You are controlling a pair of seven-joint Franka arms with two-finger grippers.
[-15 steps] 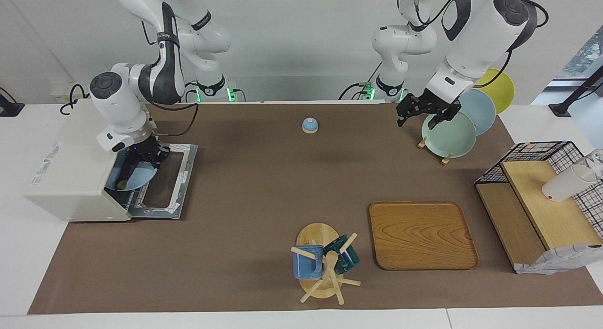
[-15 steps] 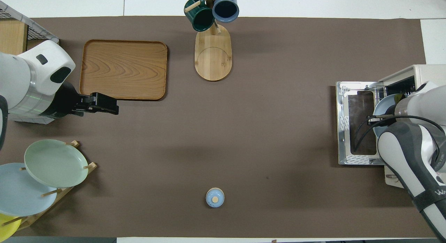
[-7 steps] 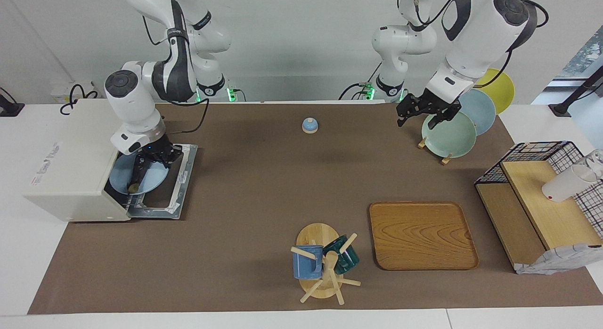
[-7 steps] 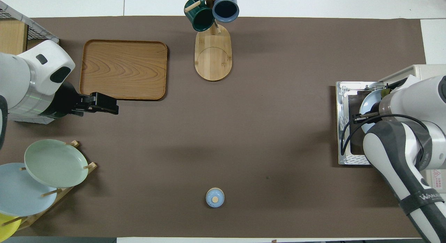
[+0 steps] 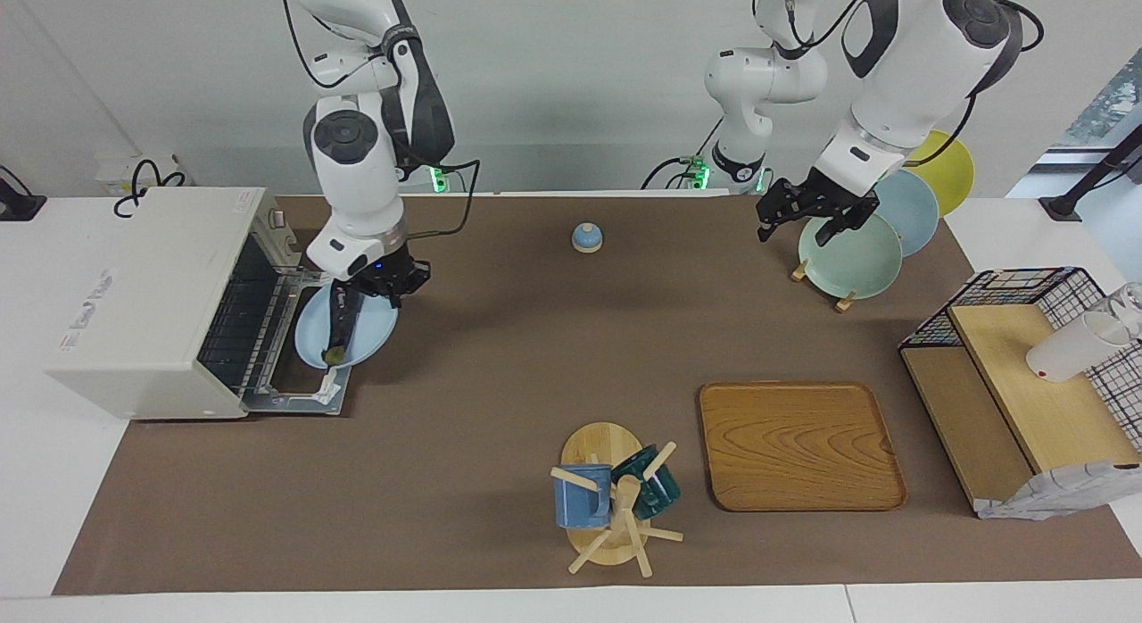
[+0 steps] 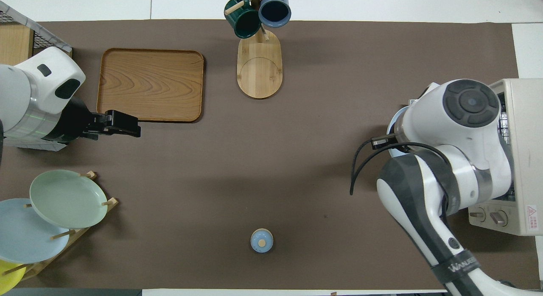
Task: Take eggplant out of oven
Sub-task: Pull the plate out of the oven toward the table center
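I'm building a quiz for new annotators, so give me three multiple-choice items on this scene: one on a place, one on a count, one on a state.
1. Where is the light blue plate with the eggplant?
A. on the wooden tray
B. in the air at the open oven door, at the right gripper
C. in the plate rack

2. How many mugs hang on the mug tree?
A. one
B. two
C. four

3. What state is the oven door in?
A. folded down open
B. shut
C. removed

Answers:
1 B: the right gripper is at the plate's rim, in front of the oven.
2 B: a blue mug and a dark green mug hang there.
3 A: the oven door lies flat and the racks show.
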